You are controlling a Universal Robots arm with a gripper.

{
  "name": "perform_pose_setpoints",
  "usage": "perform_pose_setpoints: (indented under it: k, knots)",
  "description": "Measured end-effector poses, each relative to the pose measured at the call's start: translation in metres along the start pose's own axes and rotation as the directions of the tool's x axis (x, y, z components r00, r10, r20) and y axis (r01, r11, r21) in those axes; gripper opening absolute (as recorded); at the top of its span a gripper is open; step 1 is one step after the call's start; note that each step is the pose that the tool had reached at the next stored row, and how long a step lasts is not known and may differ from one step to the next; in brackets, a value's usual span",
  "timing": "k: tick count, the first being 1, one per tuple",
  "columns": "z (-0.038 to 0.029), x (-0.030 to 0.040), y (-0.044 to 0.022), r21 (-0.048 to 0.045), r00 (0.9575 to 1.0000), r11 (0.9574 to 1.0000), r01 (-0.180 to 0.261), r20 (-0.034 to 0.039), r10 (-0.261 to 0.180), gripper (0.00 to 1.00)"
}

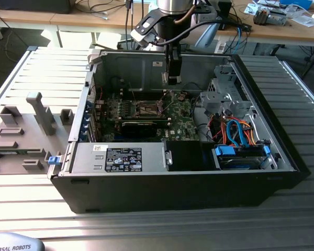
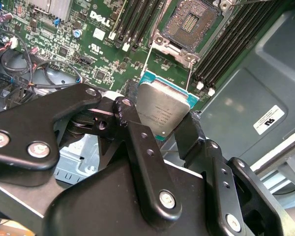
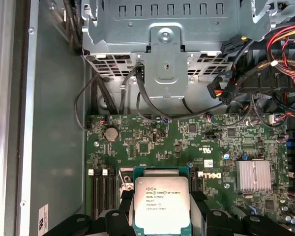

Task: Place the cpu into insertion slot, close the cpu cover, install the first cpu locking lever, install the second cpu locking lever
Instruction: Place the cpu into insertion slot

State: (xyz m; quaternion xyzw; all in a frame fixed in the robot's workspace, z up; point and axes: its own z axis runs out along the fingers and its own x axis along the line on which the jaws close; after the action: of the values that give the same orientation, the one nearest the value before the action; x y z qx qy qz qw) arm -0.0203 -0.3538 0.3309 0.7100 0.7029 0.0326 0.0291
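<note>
**CPU clamped in claw, above the open socket**

Exterior view, front edge first: slatted metal worktop carrying an open computer case, with grey fixture blocks lying on the slats to the exterior view's left.

Inside the case, along the near wall: a labelled power supply, and beside it, toward the exterior view's right, a drive bay with blue latches, orange and blue cables looping above it. Next in, a black card stands on the green motherboard.

Just beyond the card sits the insertion slot – contact field bare and nothing seated in it. The cpu cover, a silver frame, stands at the slot's edge and not down over it.

The claw hangs over the board near the slot, clear of it. In both wrist views its black fingers are clamped on opposite edges of the cpu, silver top showing – held in the air, apart from the slot.

Farthest back: the case's grey rear wall, then a wooden desk with cables.
</note>
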Motion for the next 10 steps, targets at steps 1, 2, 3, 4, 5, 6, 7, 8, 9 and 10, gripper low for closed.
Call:
perform_pose_setpoints:
  k: [1,2,3,4,5,6,7,8,9,10]
  knots:
    - [0.0001,0.0000,0.0000,0.0001,1.0000,1.0000,-0.001,0.0002,0.001,0.54]
    - [0.0001,0.0000,0.0000,0.0001,1.0000,1.0000,-0.003,0.0003,0.003,0.54]
    - [0.0002,0.0000,0.0000,0.0001,1.0000,1.0000,-0.003,0.0004,0.003,0.54]
    - [0.0002,0.0000,0.0000,0.0000,1.0000,1.0000,-0.004,0.0004,0.004,0.54]
    - [0.0003,0.0000,0.0000,0.0000,1.0000,1.0000,-0.005,0.0005,0.005,0.54]
    - [0.0003,0.0000,0.0000,0.0000,1.0000,1.0000,-0.005,0.0006,0.005,0.54]
    - [0.0003,0.0000,0.0000,0.0000,1.0000,1.0000,-0.006,0.0007,0.006,0.54]
    - [0.0004,0.0000,0.0000,0.0000,1.0000,1.0000,-0.007,0.0009,0.007,0.54]
    - [0.0005,0.0000,0.0000,0.0000,1.0000,1.0000,-0.009,0.0010,0.009,0.54]
    - [0.0005,0.0000,0.0000,0.0000,1.0000,1.0000,-0.009,0.0011,0.009,0.54]
